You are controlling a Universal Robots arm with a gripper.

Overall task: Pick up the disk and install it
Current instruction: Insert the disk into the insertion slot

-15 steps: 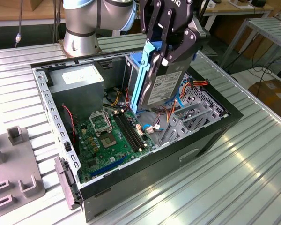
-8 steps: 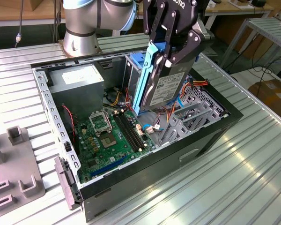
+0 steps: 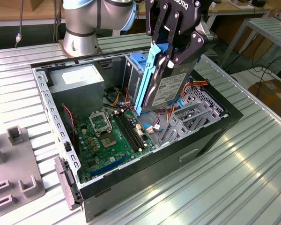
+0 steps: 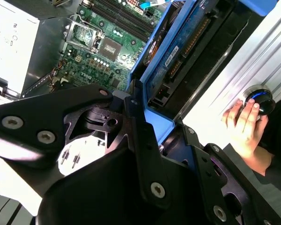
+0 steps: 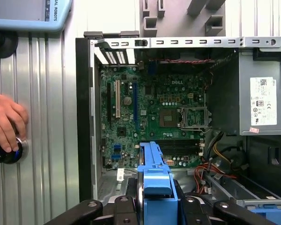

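Pincer [image 3: 170, 60]: clamped on disk [image 3: 171, 88], held tilted over case [image 3: 51, 110]. We judge: transport step; drive cage [image 3: 194, 108] at five o'clock of disk, exterior view; seating needs alignment

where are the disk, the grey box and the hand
disk [image 3: 171, 89], exterior view, its white label
grey box [image 5: 263, 101], first wrist view, its white sticker
hand [image 5: 6, 116], first wrist view, its back

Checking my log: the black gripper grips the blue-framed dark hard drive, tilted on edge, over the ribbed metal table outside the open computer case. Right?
Not quite. The black gripper grips the blue-framed dark hard drive, tilted on edge, over the inside of the open computer case, not outside it, as the exterior view shows.
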